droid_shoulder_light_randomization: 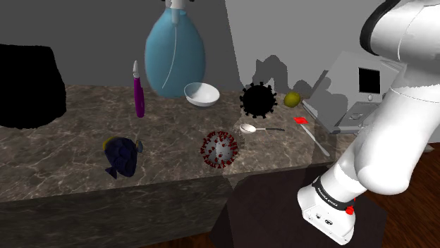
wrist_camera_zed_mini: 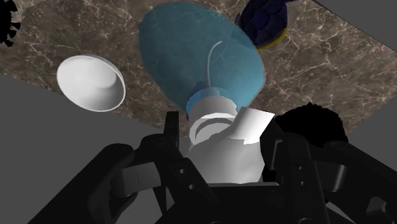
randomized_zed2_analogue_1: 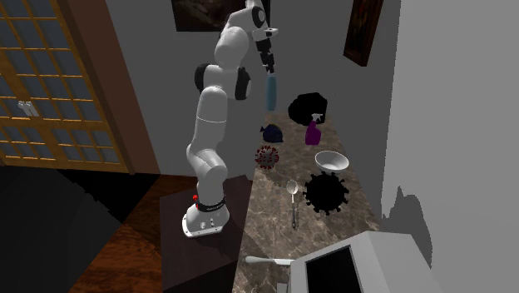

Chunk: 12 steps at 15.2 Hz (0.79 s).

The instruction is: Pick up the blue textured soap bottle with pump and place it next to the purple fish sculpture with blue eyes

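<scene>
No text, label, brand or number can be read anywhere. A black band (droid_shoulder_light_randomization: 330, 195) around the lowest joint of the white arm (droid_shoulder_light_randomization: 395, 134) carries tiny white marks, too small to read as letters.

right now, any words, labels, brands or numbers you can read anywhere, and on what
No text can be read.
Dark band near the bottom of the arm: tiny pale marks, too small to read.
Blue soap bottle: no label or lettering shows.
</scene>
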{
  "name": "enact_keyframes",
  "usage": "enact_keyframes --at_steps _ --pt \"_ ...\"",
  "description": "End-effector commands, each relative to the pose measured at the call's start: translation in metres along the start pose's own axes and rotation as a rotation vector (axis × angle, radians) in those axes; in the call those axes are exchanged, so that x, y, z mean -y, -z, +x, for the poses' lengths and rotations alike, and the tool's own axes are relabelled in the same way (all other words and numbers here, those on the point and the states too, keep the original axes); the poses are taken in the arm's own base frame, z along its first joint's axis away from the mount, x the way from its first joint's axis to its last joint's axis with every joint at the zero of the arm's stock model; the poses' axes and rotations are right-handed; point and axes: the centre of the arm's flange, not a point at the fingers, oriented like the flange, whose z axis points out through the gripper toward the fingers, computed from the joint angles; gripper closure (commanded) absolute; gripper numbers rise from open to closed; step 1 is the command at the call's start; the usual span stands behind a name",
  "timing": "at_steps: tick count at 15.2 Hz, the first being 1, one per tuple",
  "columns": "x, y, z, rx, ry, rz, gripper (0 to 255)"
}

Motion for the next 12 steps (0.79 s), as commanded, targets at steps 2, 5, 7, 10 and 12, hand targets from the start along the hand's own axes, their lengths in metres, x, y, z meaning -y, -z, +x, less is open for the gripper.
enact_keyframes --at_steps 2,5,7,10,12 --pt "0.0 -0.015 -0.004 0.0 -0.001 0.001 255" --pt "0.001 -0.03 -0.009 0.0 -0.001 0.001 255" --pt "0.002 -0.041 -0.012 0.0 -0.001 0.001 255" --pt "0.003 -0.056 -0.016 0.0 -0.001 0.001 255" --pt "0.004 -0.066 -0.019 0.0 -0.001 0.001 255"
